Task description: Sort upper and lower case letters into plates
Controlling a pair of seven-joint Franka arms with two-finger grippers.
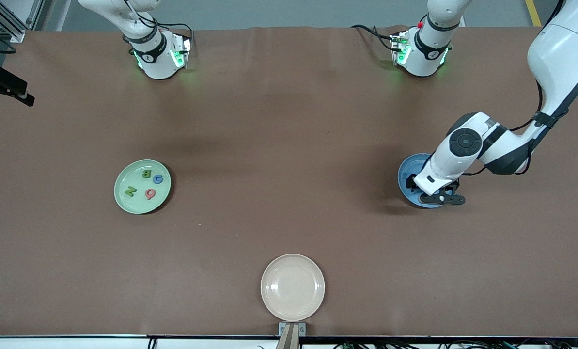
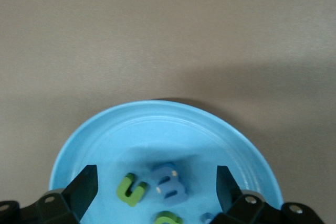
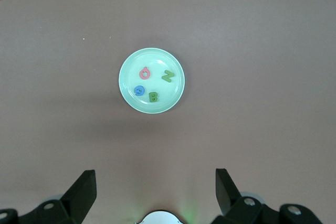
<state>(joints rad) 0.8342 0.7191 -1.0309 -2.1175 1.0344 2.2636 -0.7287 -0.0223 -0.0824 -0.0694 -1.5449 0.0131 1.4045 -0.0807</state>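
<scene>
The blue plate (image 1: 407,174) lies toward the left arm's end of the table, partly hidden by that arm. My left gripper (image 1: 444,198) hangs just over it, open (image 2: 156,179) and holding nothing. Between its fingers lie a green letter (image 2: 132,189) and a blue letter (image 2: 170,183) in the blue plate (image 2: 105,124), with other letters at the picture's edge. The pale green plate (image 1: 138,206) toward the right arm's end holds several letters: green B (image 1: 147,173), blue G (image 1: 158,179), green N (image 1: 131,191), pink Q (image 1: 150,194). My right gripper (image 3: 155,182) waits open, high above the table, looking down on the green plate (image 3: 157,59).
A cream-beige plate (image 1: 292,287) with nothing in it sits close to the front camera, midway along the table's edge. The two arm bases (image 1: 158,58) (image 1: 420,53) stand along the edge farthest from the front camera. Brown tabletop spreads between the plates.
</scene>
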